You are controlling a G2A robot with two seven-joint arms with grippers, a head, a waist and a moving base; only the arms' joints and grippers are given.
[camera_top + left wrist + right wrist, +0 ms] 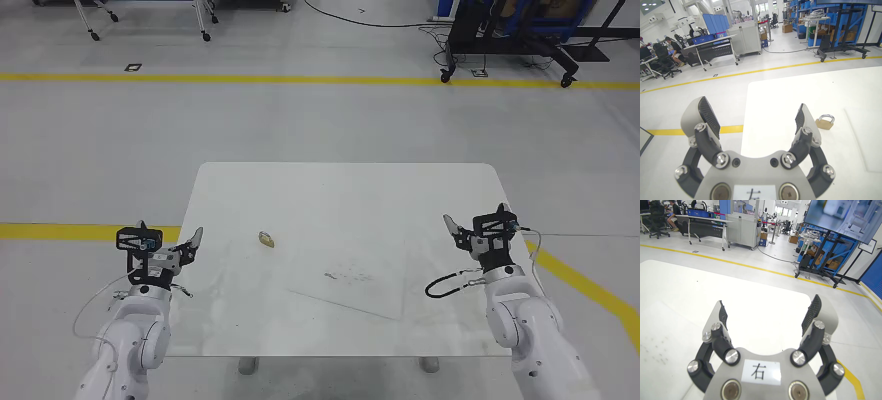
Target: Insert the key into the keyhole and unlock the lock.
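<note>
The surface (400, 200) is a broad white slab with rounded corners, smooth and matt. A thin pale sheet (863, 136) lies flat on it towards the middle.

Our left hand (169, 230) hangs at the surface's left edge and our right hand (477, 216) at the right edge. Each has its fingers spread wide with nothing between them. The left hand (752, 102) and the right hand (768, 299) are built alike, with white shells and black ribbed pads (708, 115) set on dark linkages.

The lock (266, 239) lies flat on the bare surface, well left of centre. It is near the left hand, inward and a little ahead of it, and well apart from the right hand. We judge the left arm the natural one to steady it.

From the left wrist the lock (824, 122) shows a squat brass body (823, 125) and a curved silvery shackle (827, 117). Its long axis points roughly away from the left hand, shackle end farther off. So we expect the keyhole end to face back towards that hand.

Faint marks (345, 275) near the middle are too small for us to tell whether any is the key.
</note>
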